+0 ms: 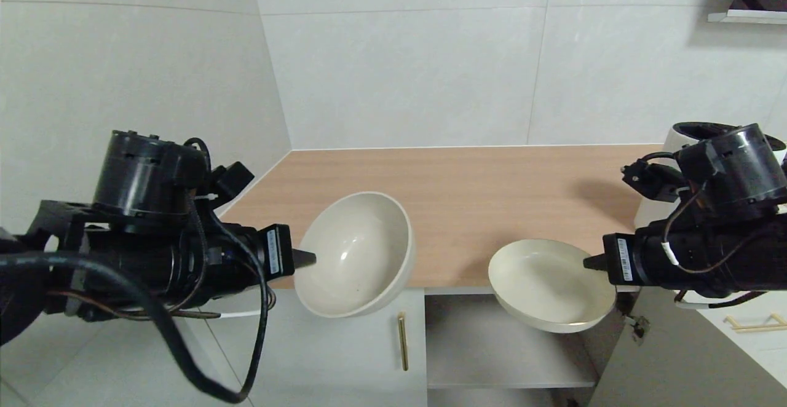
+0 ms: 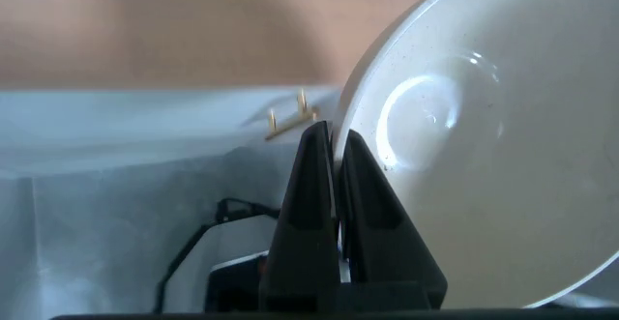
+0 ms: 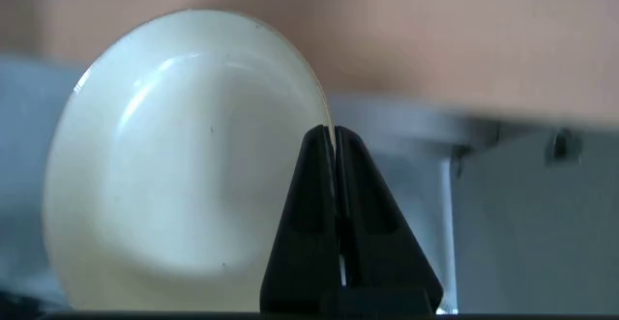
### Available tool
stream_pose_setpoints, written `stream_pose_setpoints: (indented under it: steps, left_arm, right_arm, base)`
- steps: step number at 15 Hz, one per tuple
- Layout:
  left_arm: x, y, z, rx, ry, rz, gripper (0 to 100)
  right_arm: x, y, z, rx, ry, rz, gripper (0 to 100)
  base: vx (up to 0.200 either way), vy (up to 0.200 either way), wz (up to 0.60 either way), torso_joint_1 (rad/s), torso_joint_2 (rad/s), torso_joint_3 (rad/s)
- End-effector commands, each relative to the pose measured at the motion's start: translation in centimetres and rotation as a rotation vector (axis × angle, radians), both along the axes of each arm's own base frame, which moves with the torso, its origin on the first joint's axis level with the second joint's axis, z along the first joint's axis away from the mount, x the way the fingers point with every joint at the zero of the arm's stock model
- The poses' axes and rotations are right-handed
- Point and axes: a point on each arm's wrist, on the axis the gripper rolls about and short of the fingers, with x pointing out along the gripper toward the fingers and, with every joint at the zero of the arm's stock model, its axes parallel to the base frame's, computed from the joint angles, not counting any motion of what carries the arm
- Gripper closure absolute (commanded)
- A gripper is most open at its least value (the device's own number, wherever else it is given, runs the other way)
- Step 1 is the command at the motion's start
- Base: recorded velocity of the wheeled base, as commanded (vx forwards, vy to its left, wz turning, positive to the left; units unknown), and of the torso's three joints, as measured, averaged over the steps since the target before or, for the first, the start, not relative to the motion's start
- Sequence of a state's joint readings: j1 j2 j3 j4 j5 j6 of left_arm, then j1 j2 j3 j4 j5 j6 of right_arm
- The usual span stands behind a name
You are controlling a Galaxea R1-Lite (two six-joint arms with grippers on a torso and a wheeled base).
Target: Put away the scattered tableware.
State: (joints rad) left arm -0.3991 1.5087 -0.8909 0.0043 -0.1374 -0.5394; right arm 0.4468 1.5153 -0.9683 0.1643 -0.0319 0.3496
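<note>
We see the bowl (image 1: 356, 253) tilted in the air over the front edge of the bench (image 1: 467, 192). Our left pincer (image 1: 305, 259) pinches its rim, fingers nearly together. The plate (image 1: 547, 284) hangs lower on the right, before an open shelf (image 1: 492, 345), with its rim clamped the same way in the right pincer (image 1: 591, 263). Each gripped stretch of rim is hidden between the fingers. A white pot (image 1: 676, 141) behind the right arm is mostly covered; we cannot tell what it is.

No text can be read: the white sticker (image 1: 273, 259) on the left gripper (image 1: 310, 258) and its twin on the right gripper (image 1: 587, 264) are too small.
</note>
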Motion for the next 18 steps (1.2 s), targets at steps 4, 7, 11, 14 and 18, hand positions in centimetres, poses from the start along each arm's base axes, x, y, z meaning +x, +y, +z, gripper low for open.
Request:
stream_pose_setpoints:
  steps: [4,7,11,14,18]
  left_arm:
    - [-2.3,0.3,-1.8,0.058,0.006,-0.062,100]
    - [-2.5,0.0,-2.0,0.073,0.007,-0.089,100]
    - [-2.5,-0.1,-2.1,0.071,0.013,-0.088,100]
    - [-2.5,0.0,-2.0,0.069,0.008,-0.086,100]
    - [-2.4,-0.1,-2.0,0.071,0.010,-0.085,100]
  right_arm:
    - [-1.9,-1.7,-1.3,-0.026,0.021,0.053,100]
    - [-2.1,-1.9,-1.4,-0.031,0.012,0.056,100]
    - [-1.5,-1.8,-2.1,-0.043,0.036,0.047,100]
    - [-1.3,-1.8,-2.3,-0.046,0.044,0.047,100]
    - [-1.1,-1.7,-2.6,-0.052,0.055,0.046,100]
  base:
    - [0.000,0.000,0.00,0.000,0.00,0.000]
    - [0.000,0.000,0.00,0.000,0.00,0.000]
    - [-0.150,0.000,0.00,0.004,0.00,0.001]
    - [0.000,0.000,0.00,0.000,0.00,0.000]
    - [0.000,0.000,0.00,0.000,0.00,0.000]
